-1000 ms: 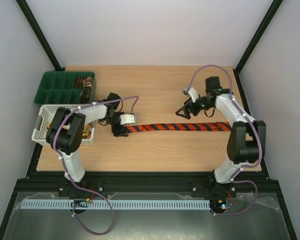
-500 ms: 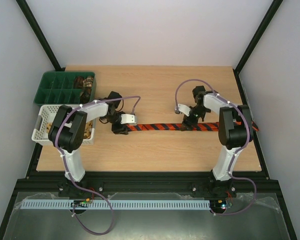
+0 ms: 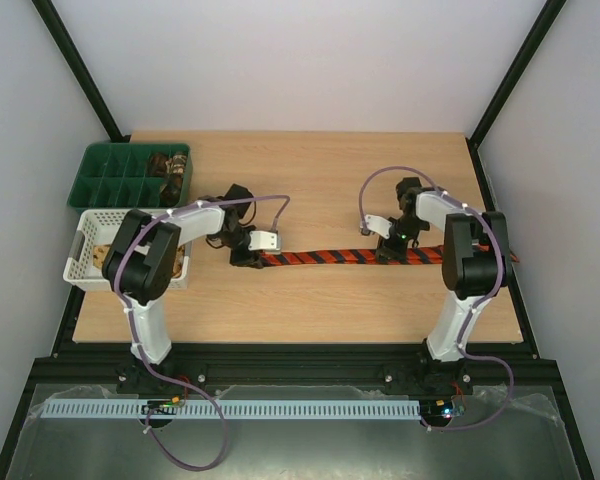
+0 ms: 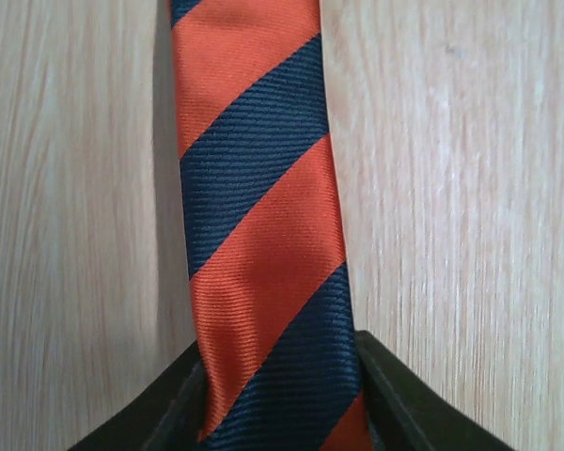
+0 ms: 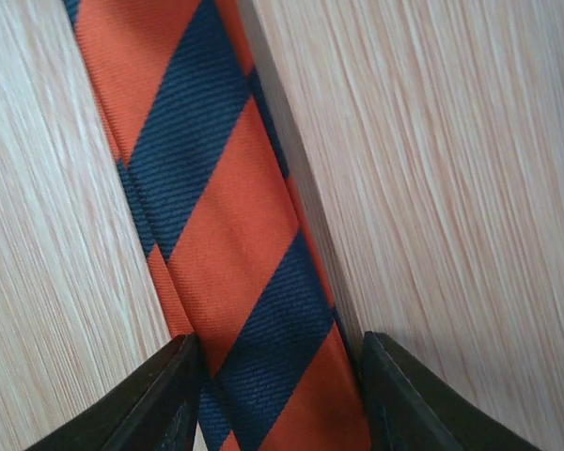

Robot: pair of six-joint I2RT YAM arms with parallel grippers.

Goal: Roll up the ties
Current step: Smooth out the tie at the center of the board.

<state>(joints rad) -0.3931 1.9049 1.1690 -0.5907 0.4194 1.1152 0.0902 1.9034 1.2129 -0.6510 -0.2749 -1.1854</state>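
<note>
Wood-grain table, pale.
Item 1: tie, red/black diag. stripes, lying flat, stretched L–R across table at mid depth.
L end effector at tie's left end. Fingers apart, astride tie, one at each edge, fabric flat btwn them.
R end effector on tie short of its right end. Same state: fingers apart, astride, fabric not bunched.
Item 2: white lattice basket, table's left edge, beside L arm.
Item 3: green compartment tray, far left, just behind basket. Brown rolled items in its right-hand cells.
</note>
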